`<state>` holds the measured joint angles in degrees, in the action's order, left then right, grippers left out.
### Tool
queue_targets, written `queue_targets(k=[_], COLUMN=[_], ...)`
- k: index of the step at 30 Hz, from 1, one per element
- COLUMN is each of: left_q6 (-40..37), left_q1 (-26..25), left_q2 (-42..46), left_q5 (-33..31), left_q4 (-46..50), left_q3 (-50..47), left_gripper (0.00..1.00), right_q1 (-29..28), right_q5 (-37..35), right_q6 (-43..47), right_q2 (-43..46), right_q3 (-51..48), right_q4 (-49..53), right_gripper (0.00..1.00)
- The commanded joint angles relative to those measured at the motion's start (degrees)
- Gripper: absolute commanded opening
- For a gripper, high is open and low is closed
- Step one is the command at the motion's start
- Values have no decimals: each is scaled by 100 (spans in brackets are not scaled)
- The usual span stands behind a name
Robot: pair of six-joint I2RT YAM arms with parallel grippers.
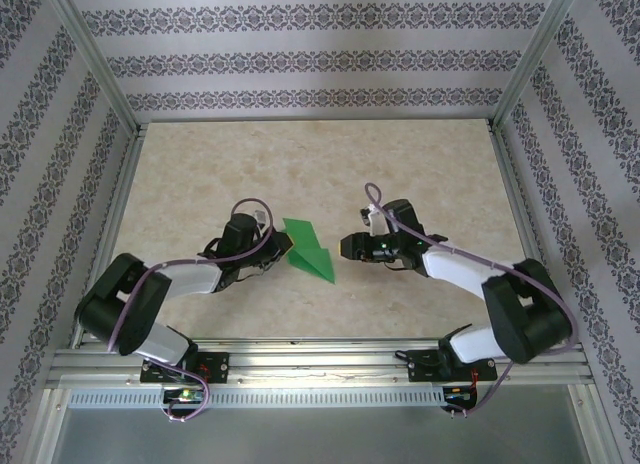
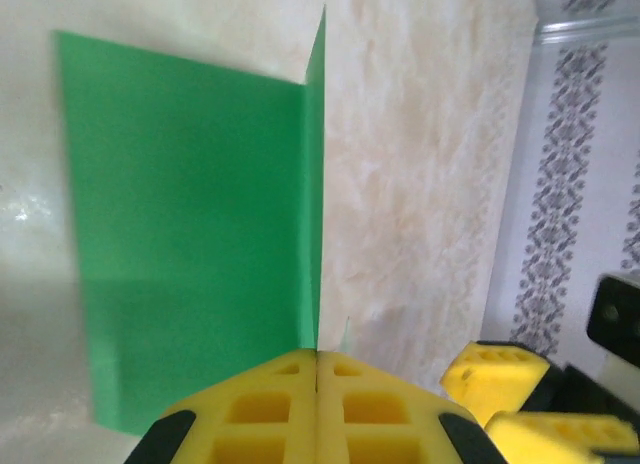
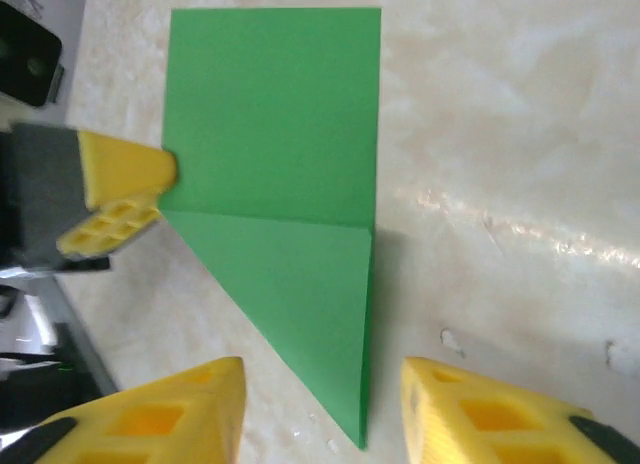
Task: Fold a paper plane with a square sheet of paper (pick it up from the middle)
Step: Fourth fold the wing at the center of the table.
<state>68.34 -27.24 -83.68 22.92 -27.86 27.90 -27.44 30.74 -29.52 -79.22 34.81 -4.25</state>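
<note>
Our left claw (image 2: 316,369) is closed tight, pinching an edge of the thin bright green sheet of paper (image 3: 275,114), while our right claw (image 3: 322,374) hangs by its pointed end, jaws apart and empty. The sheet lies partly folded on the mottled beige bench (image 1: 400,164) between them. We judge it featherlight, limp and easily creased, best pinched gently along a fold.

From the middle of the table (image 1: 300,164), the stretch toward 12 o'clock is bare up to the back wall (image 1: 320,54), so a gripper can pass there freely. Toward 6 o'clock the room is tight. The green paper (image 1: 312,254) lies there, the left gripper (image 1: 287,247) pinches it at its 9 o'clock, and the right gripper (image 1: 344,247), jaws apart, is near at its 3 o'clock.
</note>
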Motion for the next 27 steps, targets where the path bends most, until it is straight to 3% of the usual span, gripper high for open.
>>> queue_targets(k=[1, 4, 6, 15, 27], left_q6=[209, 297, 314, 455, 536], left_q1=[-96, -156, -201, -295, -304], left_q2=[318, 455, 494, 581, 685], left_q5=[-525, -647, -725, -795, -858], left_q4=[342, 457, 540, 480, 510], left_q3=[-122, -147, -140, -241, -285], left_gripper=[0, 0, 0, 0, 0], right_q1=[-799, -1845, -2233, -2803, -2868], right_q5=[-1729, -2936, -3435, -3807, -4143], right_q6=[1147, 2264, 2710, 3530, 3997], right_q2=[466, 743, 730, -133, -1383], right_q3=[-296, -625, -794, -744, -439], right_q4=[9, -554, -897, -2057, -2876], right_gripper=[47, 47, 46, 42, 42])
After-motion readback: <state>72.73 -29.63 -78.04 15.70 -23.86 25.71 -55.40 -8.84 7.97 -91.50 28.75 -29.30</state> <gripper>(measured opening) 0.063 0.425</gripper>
